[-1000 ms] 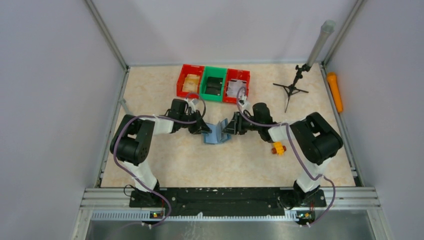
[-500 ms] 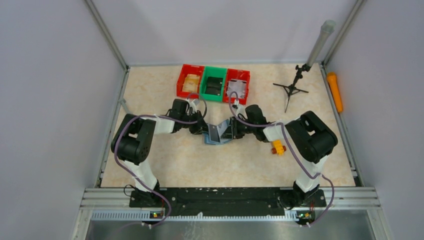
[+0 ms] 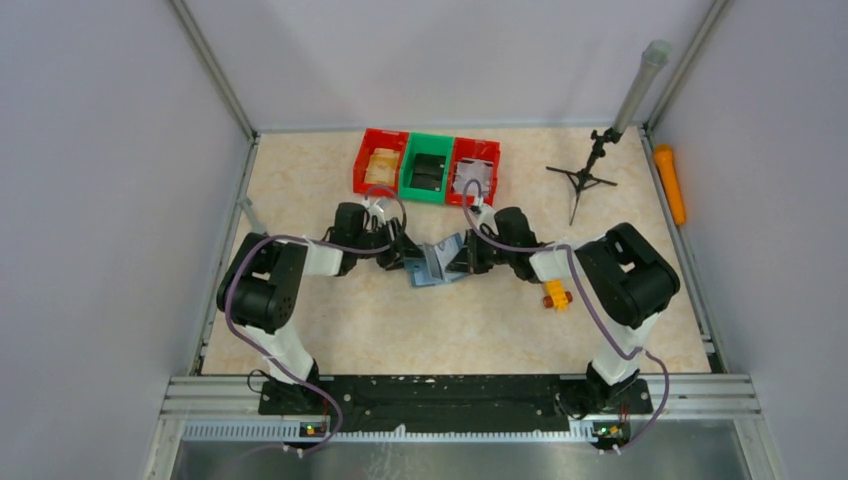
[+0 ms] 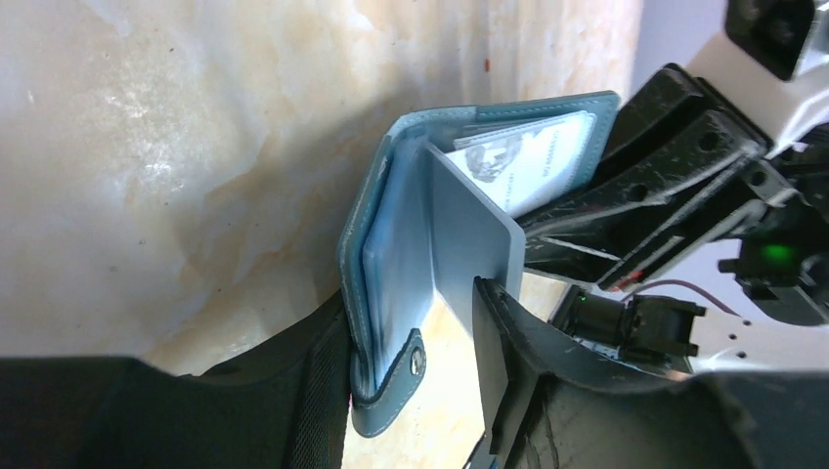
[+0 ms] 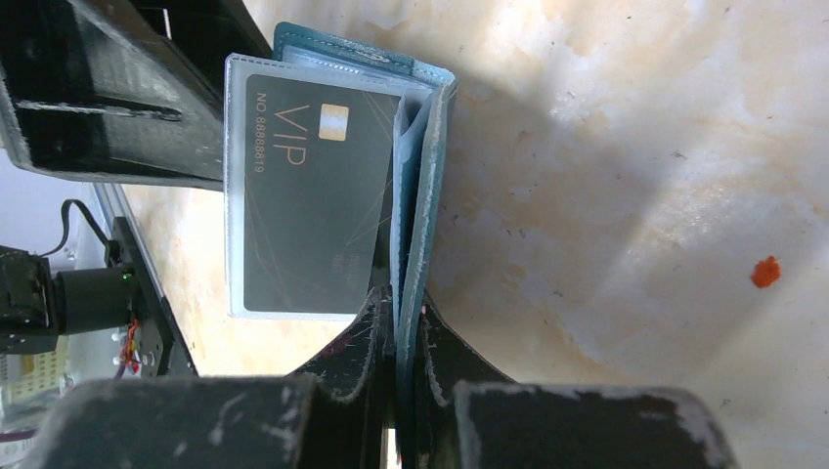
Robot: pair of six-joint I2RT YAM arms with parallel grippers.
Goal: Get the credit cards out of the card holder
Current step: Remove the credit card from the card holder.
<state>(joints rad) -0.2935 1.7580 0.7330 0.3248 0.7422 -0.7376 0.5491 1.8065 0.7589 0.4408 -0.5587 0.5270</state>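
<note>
Now right gripper (image 5: 399, 313) pinches the card holder (image 5: 435, 176) while left gripper (image 4: 411, 344) stands open around it

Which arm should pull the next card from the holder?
Left, likely. The right gripper is shut on the card holder, anchoring it; the left gripper is open, beside the VIP card.

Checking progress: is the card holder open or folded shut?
Open. The card holder has its covers apart in a V, and a dark VIP card shows inside.
</note>
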